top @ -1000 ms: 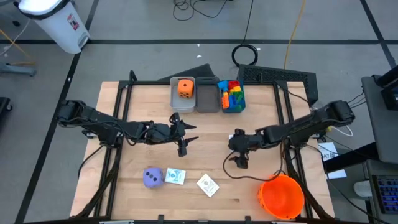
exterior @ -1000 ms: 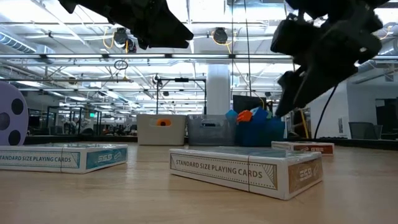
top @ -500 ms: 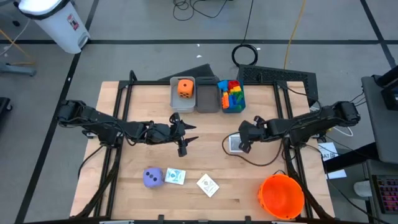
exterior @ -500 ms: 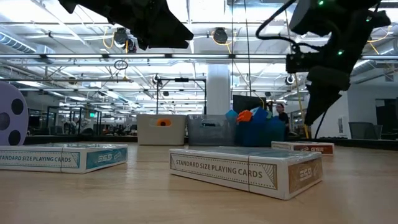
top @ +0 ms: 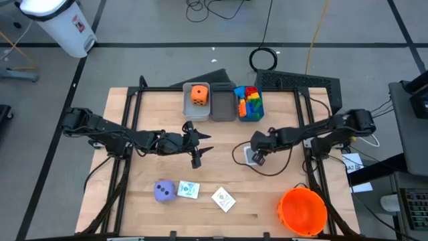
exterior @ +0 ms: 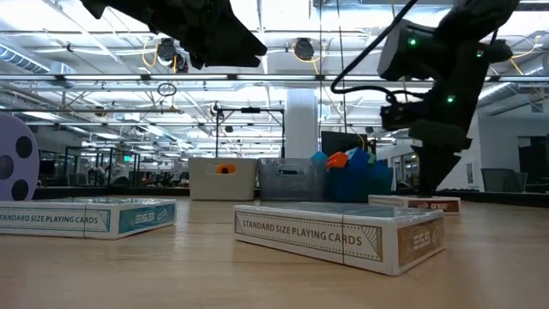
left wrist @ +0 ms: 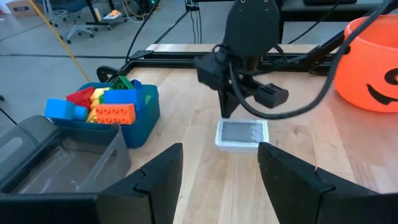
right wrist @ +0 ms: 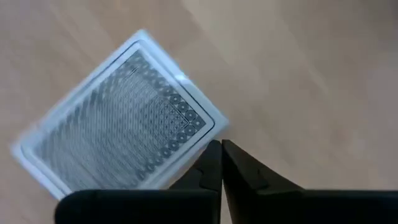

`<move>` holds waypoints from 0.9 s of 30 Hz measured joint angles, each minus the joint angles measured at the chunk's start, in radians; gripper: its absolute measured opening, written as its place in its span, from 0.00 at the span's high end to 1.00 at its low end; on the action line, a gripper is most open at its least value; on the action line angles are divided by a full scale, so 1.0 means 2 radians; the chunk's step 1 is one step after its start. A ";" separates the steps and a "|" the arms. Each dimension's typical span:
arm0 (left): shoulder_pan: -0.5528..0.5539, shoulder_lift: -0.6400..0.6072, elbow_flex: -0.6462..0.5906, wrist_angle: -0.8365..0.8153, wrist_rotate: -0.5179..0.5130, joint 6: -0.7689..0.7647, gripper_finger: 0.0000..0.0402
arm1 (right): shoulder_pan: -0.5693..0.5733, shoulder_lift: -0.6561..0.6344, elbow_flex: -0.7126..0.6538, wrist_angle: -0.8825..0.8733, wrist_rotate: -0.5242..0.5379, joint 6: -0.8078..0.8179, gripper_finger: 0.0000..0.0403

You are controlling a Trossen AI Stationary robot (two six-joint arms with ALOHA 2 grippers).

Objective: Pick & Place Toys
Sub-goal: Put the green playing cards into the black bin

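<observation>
The right gripper has swung down and pinched its fingers together, holding nothing, at the edge of the card deck lying mid-table, so re-opening and straddling the deck likely comes next, while the left gripper hovers half-open

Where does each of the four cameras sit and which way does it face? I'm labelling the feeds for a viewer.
High view: overhead, straight down on the table; both arms show, left tool, right tool.
Low view: at tabletop height, level across two card boxes into the room; the arms hang in from above.
Left wrist view: past its open fingers to the right arm.
Right wrist view: down past its shut fingers.
Shared: both wrist views show the grey-patterned card box.
</observation>
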 joint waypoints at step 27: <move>0.000 0.000 0.000 -0.010 0.000 -0.002 0.47 | 0.073 0.063 0.001 0.359 -0.129 -0.303 0.52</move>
